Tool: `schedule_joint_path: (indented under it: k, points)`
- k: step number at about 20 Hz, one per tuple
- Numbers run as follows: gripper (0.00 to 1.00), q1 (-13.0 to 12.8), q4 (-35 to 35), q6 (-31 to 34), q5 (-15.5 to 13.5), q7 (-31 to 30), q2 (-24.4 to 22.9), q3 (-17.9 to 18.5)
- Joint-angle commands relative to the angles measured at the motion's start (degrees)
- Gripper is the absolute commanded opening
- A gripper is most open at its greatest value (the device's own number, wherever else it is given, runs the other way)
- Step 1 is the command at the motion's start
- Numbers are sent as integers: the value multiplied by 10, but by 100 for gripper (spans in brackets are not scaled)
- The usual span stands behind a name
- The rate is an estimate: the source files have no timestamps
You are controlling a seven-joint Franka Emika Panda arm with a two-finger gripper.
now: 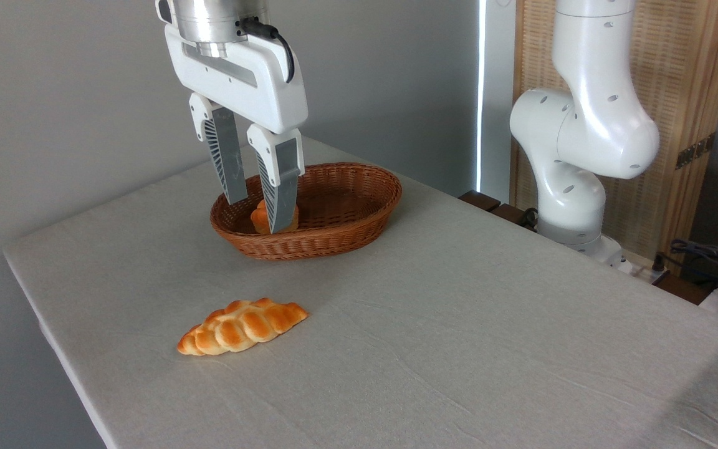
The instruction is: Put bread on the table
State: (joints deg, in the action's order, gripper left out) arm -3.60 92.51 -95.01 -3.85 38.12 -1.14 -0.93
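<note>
While the view takes in a cloth-covered counter (459,324) from one corner, reading left to right: the bread (242,326), a long braided golden loaf with tapered ends, lies flat on the bare cloth in the lower left of the frame, well apart from everything else and touched by nothing. Above and slightly right of it, in the upper left, hangs the claw (258,215), its two ribbed grey fingers pointing down with a wide gap between them and nothing held. The fingertips appear to hang over or just inside the left end of an oval wicker basket (359,212), in front of a small round bun (261,218) that sits inside it; whether they touch the bun cannot be told. At the right edge stands the white arm's base (574,181), in front of a wooden screen.

Judging from this, the loaf already rests on the counter, so the task looks done. The sensible finish would be to end with the claw up, clear of the basket rim and the bun, without dragging either.

No brand, label or writing is legible anywhere.
</note>
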Motion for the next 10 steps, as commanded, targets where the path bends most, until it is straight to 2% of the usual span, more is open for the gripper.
schedule_joint_path:
  k: [1, 5, 10]
  points:
    - [100, 9, -15, 16, 1, -6, 5, -3]
    - [100, 9, -13, 17, 4, -2, 6, -2]
    - [100, 9, -14, 28, 5, 42, 6, -2]
